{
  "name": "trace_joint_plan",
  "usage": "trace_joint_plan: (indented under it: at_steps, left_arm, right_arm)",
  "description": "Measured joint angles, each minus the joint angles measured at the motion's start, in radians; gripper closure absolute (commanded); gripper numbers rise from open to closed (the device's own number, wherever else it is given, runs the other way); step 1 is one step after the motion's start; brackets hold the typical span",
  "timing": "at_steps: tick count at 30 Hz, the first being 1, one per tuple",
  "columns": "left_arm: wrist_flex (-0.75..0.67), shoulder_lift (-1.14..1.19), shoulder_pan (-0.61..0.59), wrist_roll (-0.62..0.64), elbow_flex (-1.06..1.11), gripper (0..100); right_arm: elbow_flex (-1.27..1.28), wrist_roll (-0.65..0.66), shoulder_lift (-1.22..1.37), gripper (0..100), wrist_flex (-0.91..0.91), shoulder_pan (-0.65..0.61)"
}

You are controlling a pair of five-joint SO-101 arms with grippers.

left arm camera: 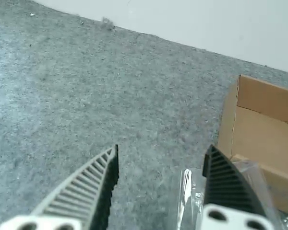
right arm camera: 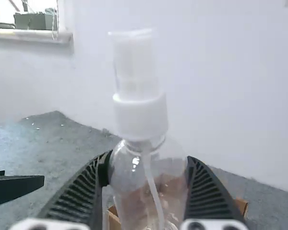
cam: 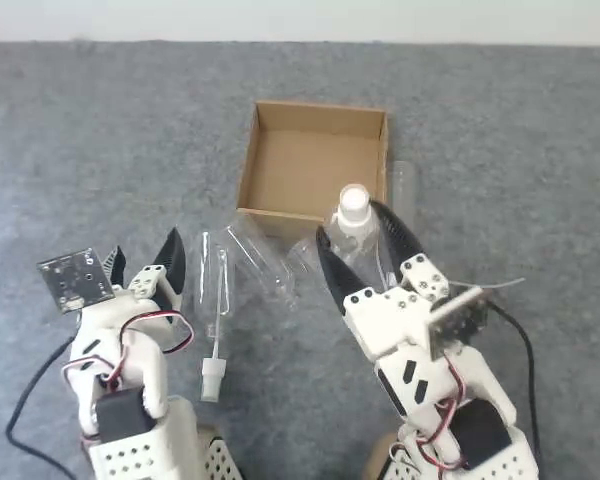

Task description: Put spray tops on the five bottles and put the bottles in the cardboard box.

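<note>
Right pincer [cam: 361, 247]: closed around the body of a clear bottle [cam: 352, 238], one finger on each side. The bottle stands upright, and a white spray top [cam: 353, 203] is fitted on its neck. In the high view the bottle sits at the near wall of the cardboard box [cam: 280, 175], towards the box's right corner. The right wrist view shows the same grip [right arm camera: 147, 165], with the dip tube visible inside the bottle [right arm camera: 134, 191].

Left pincer [cam: 143, 262]: wide open and holding nothing, low over the grey table [cam: 80, 150], to the left of the box. Its gap [left arm camera: 162, 160] frames bare table.

Three uncapped clear bottles [cam: 265, 262] lie on the table between the two arms, in front of the box. A fourth bottle [cam: 404, 188] lies against the box's right wall. A loose spray top [cam: 212, 378] lies nearer the left arm's base.
</note>
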Motion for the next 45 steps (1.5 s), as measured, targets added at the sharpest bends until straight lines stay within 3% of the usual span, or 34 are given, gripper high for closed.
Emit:
trace_joint_plan:
  at_steps: [22, 40, 45]
  left_arm:
    - [0.0, 0.0, 0.0, 0.0, 0.0, 73]
    - [0.0, 0.0, 0.0, 0.0, 0.0, 73]
    - [0.0, 0.0, 0.0, 0.0, 0.0, 73]
  right_arm:
    - [-0.456, 0.011, 1.217, 91.9, -0.615, 0.003]
    - [-0.965, 0.009, 2.038, 91.6, -0.862, 0.043]
    - [-1.148, -0.084, 2.243, 91.8, -0.865, 0.068]
